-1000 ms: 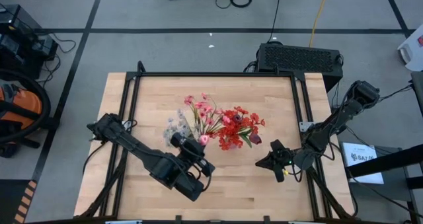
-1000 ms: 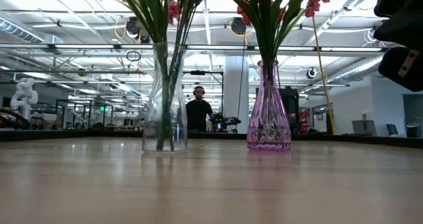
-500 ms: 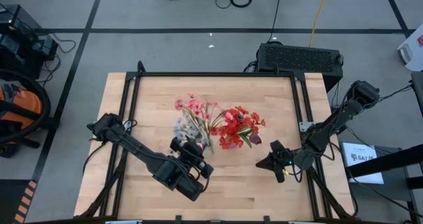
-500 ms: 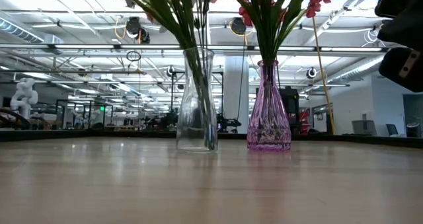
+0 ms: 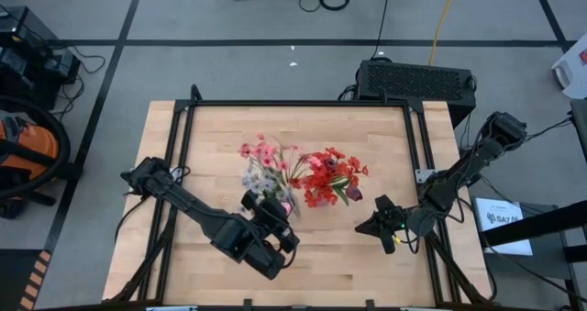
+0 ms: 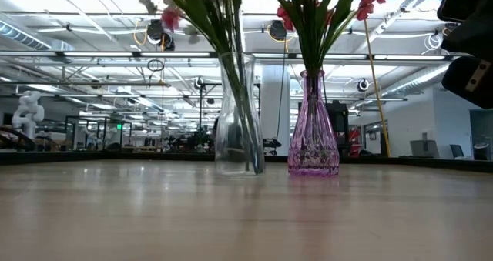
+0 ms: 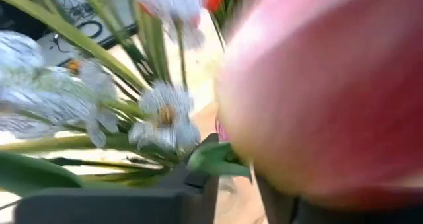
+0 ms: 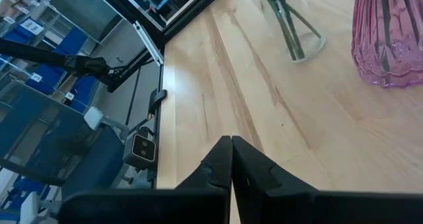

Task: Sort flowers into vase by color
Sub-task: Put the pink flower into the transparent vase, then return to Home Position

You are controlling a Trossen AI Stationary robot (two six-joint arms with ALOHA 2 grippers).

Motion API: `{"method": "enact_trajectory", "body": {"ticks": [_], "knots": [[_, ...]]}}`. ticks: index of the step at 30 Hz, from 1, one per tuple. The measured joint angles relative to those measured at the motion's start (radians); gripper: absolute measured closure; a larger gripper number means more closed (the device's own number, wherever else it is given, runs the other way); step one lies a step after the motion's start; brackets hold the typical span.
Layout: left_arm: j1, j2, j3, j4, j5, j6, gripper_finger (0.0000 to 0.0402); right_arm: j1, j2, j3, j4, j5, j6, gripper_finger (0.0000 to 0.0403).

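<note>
Now two vases stand: clear vase [image 6: 237,115] with pink and white flowers [image 5: 266,164], purple vase [image 6: 313,126] with red flowers [image 5: 332,175]. Left gripper [image 5: 275,208]: grip unclear; right gripper [image 5: 367,225] clenched, empty.

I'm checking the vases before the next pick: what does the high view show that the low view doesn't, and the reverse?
Only the high view shows both arms: the left hand beside the pink and pale flowers, and the right hand shut, waiting apart near the table's right side. It also shows the blooms from above, the red flowers bunched to the right of the others.

Only the low view shows the vase bodies: a clear vase and a pink vase, both upright, side by side, a small gap between them.

Both show two separate bunches of flowers, red ones on the right.
</note>
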Motion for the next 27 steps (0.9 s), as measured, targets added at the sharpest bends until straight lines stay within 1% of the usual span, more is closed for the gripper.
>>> {"method": "enact_trajectory", "body": {"ticks": [6,10,17,24,27], "knots": [[0.002,0.000,0.000,-0.003,0.012,0.006,0.0248,0.000,0.000,0.000,0.000,0.000,-0.003,0.0403],[0.001,-0.004,0.018,-0.014,0.027,0.023,0.0224,0.000,0.000,0.000,0.000,0.000,-0.003,0.0403],[0.001,-0.007,0.111,-0.012,0.049,0.139,0.0217,0.000,0.000,0.000,-0.001,0.000,-0.014,0.0403],[0.001,-0.008,0.226,-0.043,0.119,0.263,0.0217,0.000,0.000,0.000,-0.001,0.001,-0.020,0.0403],[0.001,-0.007,0.285,-0.077,0.169,0.312,0.0217,0.000,0.000,0.000,-0.001,0.004,-0.022,0.0403]]}}
